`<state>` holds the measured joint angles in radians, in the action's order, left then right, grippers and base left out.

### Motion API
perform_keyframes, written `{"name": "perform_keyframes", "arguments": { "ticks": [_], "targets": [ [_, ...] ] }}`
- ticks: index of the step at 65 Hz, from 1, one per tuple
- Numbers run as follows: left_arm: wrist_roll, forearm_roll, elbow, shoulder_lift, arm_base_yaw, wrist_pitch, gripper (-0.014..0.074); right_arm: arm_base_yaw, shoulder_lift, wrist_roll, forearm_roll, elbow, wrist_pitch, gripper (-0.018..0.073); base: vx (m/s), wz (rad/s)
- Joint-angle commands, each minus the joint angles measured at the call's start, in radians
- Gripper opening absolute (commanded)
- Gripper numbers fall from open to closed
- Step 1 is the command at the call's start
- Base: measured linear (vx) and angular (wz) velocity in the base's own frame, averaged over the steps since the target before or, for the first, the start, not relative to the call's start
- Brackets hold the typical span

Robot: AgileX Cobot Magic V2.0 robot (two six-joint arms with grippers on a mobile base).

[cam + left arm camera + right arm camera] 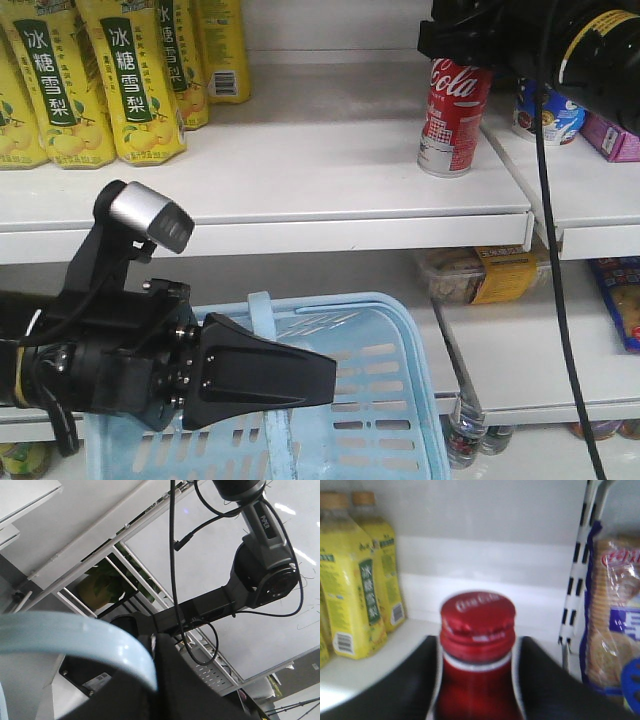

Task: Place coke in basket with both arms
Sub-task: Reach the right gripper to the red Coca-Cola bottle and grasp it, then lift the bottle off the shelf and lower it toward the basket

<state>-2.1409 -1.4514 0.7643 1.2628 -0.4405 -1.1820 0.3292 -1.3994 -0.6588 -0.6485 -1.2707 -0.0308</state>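
Now the coke [477, 630], at the right edge of the shelf [330, 170], is between the jaws of the right gripper [477, 647]; squeezing or not, I cannot tell. The left gripper [318, 378] clamps the basket handle [262, 318]. Yellow bottles [350, 595] stand left.

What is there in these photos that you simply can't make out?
- Front view: the right gripper is cut off by the top edge and covers the coke cap.
- Right wrist view: blur leaves it unclear whether that gripper actually presses the coke.
- Front view: the left gripper and the bottom edge hide much of the basket interior.
- Left wrist view: only a strip of basket handle shows; the rest is out of frame.
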Motion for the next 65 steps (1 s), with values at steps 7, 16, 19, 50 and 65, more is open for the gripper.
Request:
{"name": "perform_keyframes", "arguments": {
  "ticks": [7,16,19,50,65],
  "targets": [
    [0.005,0.087,0.028,-0.025,-0.007,-0.11,-0.0006,0.002,0.047,0.001,-0.002,-0.037,0.031,-0.0016,0.0,0.0],
    [0.005,0.087,0.028,-0.025,-0.007,-0.11,-0.0006,0.017,0.12,-0.021,0.002,-0.029,-0.009,-0.001,0.0,0.0],
    [0.005,0.087,0.028,-0.025,-0.007,-0.11,-0.0006,0.034,0.153,-0.019,0.002,-0.029,-0.06,-0.0009,0.0,0.0],
    [0.005,0.087,0.028,-0.025,-0.007,-0.11,-0.0006,0.537,0.401,0.125,0.086,0.164,-0.442,-0.0005,0.0,0.0],
    [0.005,0.087,0.028,-0.025,-0.007,-0.11,-0.0006,0.642,0.404,-0.062,0.036,0.347,-0.39,-0.0005,0.0,0.0]
  ]
}}
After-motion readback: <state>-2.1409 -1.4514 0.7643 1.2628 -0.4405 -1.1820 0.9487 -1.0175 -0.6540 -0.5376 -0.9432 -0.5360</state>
